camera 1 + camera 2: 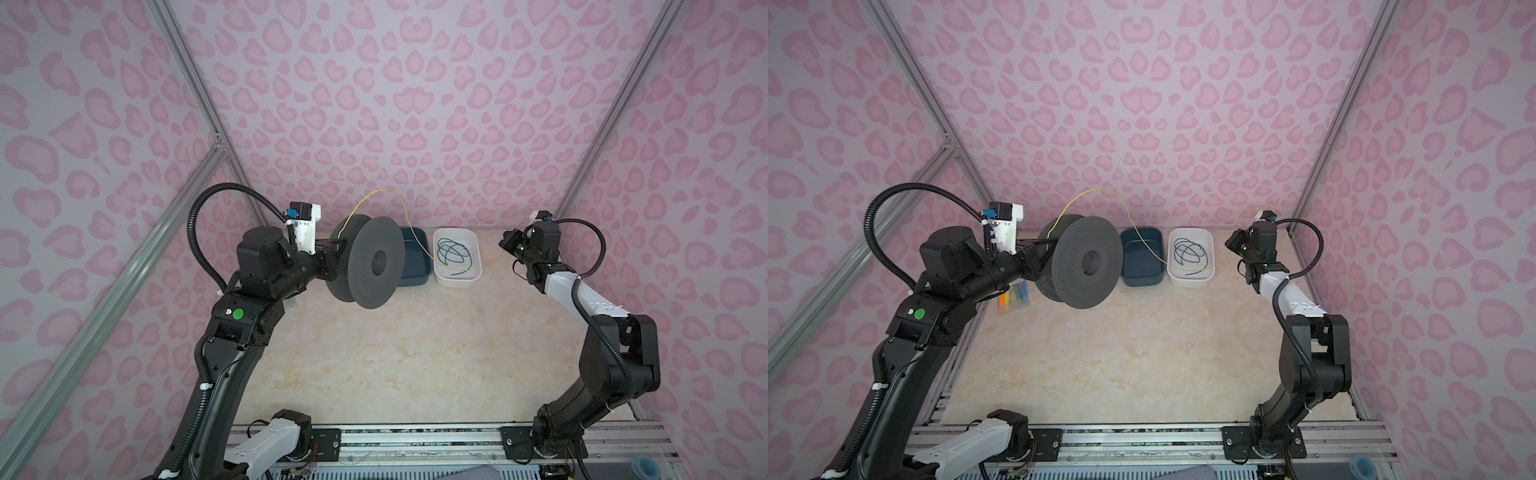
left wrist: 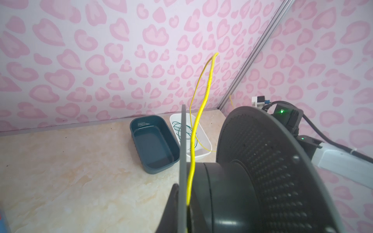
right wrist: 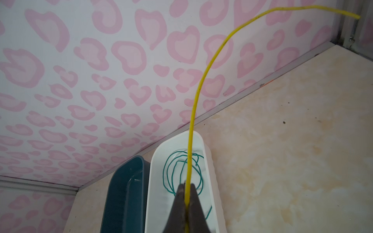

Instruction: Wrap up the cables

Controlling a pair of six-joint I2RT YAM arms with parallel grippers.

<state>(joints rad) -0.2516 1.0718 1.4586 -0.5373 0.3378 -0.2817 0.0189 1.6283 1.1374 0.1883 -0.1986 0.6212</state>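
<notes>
Winding needs even tension: my left gripper (image 1: 332,249) clamps the grey spool (image 1: 374,262) by its flange, and my right gripper (image 3: 186,184) pinches the yellow wire (image 2: 203,101), which arcs slack from the hub across the blue bin (image 1: 415,270) and white bin (image 1: 457,282). I would draw slack out before turning.

Soft, even light with faint shadows on the worktop (image 1: 415,353); both top views darken and bend toward corners; wrist-view foregrounds blur.

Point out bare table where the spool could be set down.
Widest bare patch: the table middle and front, between left arm and right arm, from the bins to the front rail. Also bare right of the white bin, though the yellow wire runs over it. Crowded: back centre, with spool and blue bin.
</notes>
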